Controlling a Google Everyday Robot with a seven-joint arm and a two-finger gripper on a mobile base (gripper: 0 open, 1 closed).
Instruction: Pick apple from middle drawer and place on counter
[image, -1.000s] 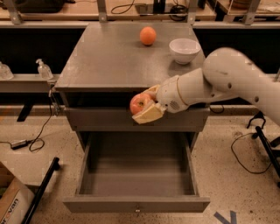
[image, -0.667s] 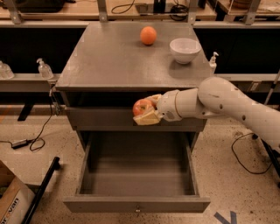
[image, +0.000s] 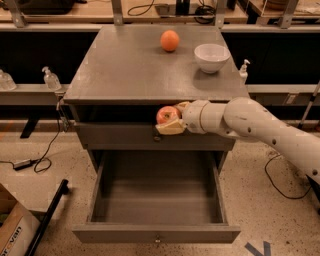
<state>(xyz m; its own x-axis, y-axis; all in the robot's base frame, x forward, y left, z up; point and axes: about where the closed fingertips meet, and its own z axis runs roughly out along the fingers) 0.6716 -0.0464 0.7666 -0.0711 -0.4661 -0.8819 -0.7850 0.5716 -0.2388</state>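
Note:
The apple (image: 167, 115), red-pink with a paler patch, sits between the cream fingers (image: 171, 129) of my gripper (image: 170, 118), which is shut on it. The gripper holds it in front of the cabinet, just below the counter's front edge and above the open drawer. The middle drawer (image: 155, 200) is pulled far out, its flat grey floor bare, with a small knob on its front. The counter (image: 125, 65) is the grey top slab above. My white arm reaches in from the right.
An orange fruit (image: 169, 40) and a white bowl (image: 212, 57) stand at the counter's back. The upper drawer front (image: 125, 136) is closed behind the gripper. Pump bottles (image: 50, 79) stand on side shelves. A cardboard box (image: 12, 235) and cables lie on the floor at left.
My gripper, still holding the apple, has moved slightly down and in toward the cabinet, close under the counter's edge. The arm has swung lower and stretched out to the right.

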